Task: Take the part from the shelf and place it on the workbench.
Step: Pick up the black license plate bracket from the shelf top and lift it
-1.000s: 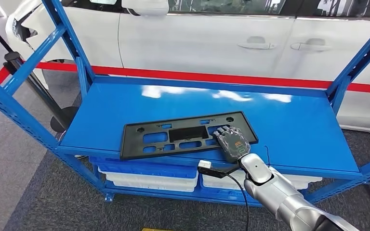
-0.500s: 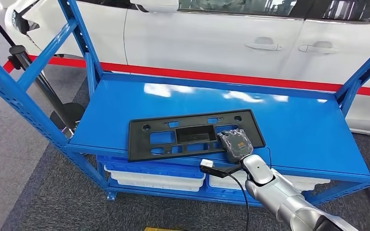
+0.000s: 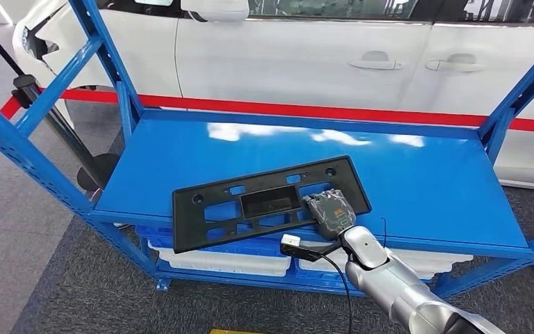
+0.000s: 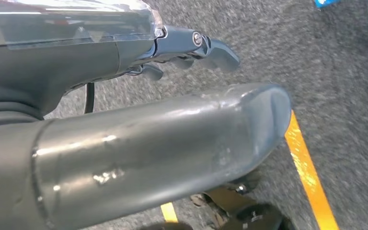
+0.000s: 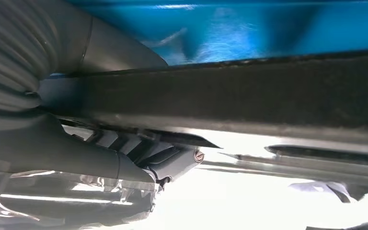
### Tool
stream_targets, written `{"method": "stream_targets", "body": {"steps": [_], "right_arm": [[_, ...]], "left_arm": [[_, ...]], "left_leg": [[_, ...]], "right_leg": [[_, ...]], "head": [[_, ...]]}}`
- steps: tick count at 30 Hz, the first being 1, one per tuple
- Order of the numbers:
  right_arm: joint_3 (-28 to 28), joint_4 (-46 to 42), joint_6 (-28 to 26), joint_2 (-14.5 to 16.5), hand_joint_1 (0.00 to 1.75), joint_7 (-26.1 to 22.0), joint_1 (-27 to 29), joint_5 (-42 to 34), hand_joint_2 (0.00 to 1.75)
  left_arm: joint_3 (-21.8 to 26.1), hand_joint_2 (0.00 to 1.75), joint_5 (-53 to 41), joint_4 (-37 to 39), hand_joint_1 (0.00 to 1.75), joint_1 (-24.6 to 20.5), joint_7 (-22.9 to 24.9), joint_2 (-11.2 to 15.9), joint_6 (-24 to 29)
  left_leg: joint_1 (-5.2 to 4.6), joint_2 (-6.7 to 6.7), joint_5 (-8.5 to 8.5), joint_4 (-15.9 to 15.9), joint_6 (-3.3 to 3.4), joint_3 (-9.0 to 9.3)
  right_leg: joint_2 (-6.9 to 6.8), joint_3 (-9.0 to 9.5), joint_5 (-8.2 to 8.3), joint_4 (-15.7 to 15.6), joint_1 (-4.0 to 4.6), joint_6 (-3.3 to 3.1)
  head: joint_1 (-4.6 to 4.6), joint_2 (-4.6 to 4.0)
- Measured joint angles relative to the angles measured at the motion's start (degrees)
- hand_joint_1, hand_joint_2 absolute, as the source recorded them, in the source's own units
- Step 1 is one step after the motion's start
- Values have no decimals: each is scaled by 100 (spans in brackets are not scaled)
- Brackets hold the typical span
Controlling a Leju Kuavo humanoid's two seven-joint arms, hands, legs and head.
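Black flat plastic part (image 3: 270,202) with rectangular cut-outs lies tilted on blue metal shelf (image 3: 417,174), near-left corner overhanging front edge. Part's right end partly hidden under right hand (image 3: 331,211). Right hand grips that end, back of hand on top, thumb above part's dark edge (image 5: 249,91) in right wrist view; fingers below hard to make out. Left hand (image 4: 182,48) hangs over grey carpet (image 4: 335,72), fingers loosely apart, holding nothing. White bins (image 3: 222,261) under shelf, cut off by its edge

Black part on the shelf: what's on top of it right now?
The right robot hand lies over the black part's near right end. The openings beneath it are hidden.
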Motion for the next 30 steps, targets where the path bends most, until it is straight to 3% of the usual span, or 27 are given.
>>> {"method": "stream_targets", "body": {"steps": [2,3,4,7,9,11,13,14,17,19,20,21,23,25,28,30], "right_arm": [[-45,-79,8,-10,175,-189,63,-252,175],[-61,-106,15,-15,175,-260,85,-353,175],[-75,-124,22,-18,175,-346,109,-465,175],[-164,-473,121,-161,175,-1042,266,-1319,175],[-242,-1185,350,-504,175,-1614,501,-2194,175],[-265,-2170,653,-877,175,-1828,845,-2887,175],[-265,-3245,833,-1149,175,-1839,1244,-3344,175],[-276,-3755,866,-1243,175,-1850,1437,-3511,175],[-407,-4966,884,-1268,175,-1999,1987,-3925,175],[-567,-5529,886,-1135,175,-2135,2320,-4172,175],[-646,-5728,891,-1058,175,-2198,2439,-4280,175],[-726,-5915,900,-980,175,-2257,2533,-4386,175],[-842,-6185,928,-887,175,-2346,2692,-4530,175],[-914,-6390,957,-860,175,-2398,2825,-4620,175],[-1005,-6614,951,-868,175,-2409,3050,-4736,175],[-1063,-6707,919,-896,175,-2377,3212,-4800,175]], "left_arm": [[2,0,12,0,0,27,-10,4,0],[3,0,19,0,0,42,-12,10,0],[5,0,29,0,0,52,-15,18,1],[56,0,94,0,0,69,-58,38,24],[139,0,167,0,0,101,-123,36,56],[230,0,238,0,0,159,-178,33,77],[329,0,285,0,0,219,-204,34,83],[378,0,307,0,0,237,-209,36,82],[527,0,370,0,0,265,-211,43,70],[626,0,402,0,0,298,-207,43,54],[664,44,412,0,0,321,-203,43,41],[700,87,420,0,0,340,-198,43,22],[752,175,427,0,0,362,-193,39,-15],[801,175,431,0,0,364,-193,33,-54],[864,175,462,0,0,361,-163,31,-142],[920,175,476,0,0,358,-127,32,-174]], "left_leg": [[12,3,-327,669,-58,-299],[19,5,-359,827,-85,-363],[28,6,-298,808,-108,-344],[70,-29,165,-109,-139,143],[72,-104,283,-490,-37,328],[46,-138,275,-498,110,318],[39,-133,299,-512,207,322],[45,-129,319,-521,247,314],[44,-103,352,-527,306,258],[28,-71,345,-525,311,247],[18,-46,337,-525,312,253],[8,-17,326,-525,308,267],[-14,40,299,-529,288,300],[-27,95,278,-533,239,312],[-18,175,260,-551,137,329],[-17,176,90,-344,74,259]], "right_leg": [[-10,-7,-4,10,8,-15],[-10,-9,-9,22,8,-12],[-10,-11,-16,41,5,-4],[-13,-18,-84,158,-7,68],[1,-12,-149,247,13,137],[6,3,-173,262,24,194],[6,-27,-219,297,0,241],[42,-90,-319,419,-17,258],[186,-535,-845,1375,-53,276],[220,-800,-971,1889,-57,268],[225,-811,-873,1861,-55,251],[224,-724,-681,1621,-48,223],[177,-404,-284,862,-6,137],[138,-211,-151,384,51,83],[201,-191,-137,270,62,59],[231,-158,-97,195,28,17]], "head": [[-1,0],[-1,0],[-1,0],[-1,0],[1,0],[2,0],[2,0],[2,0],[1,0],[1,0],[1,0],[1,0],[1,0],[1,0],[1,0],[1,0]]}}
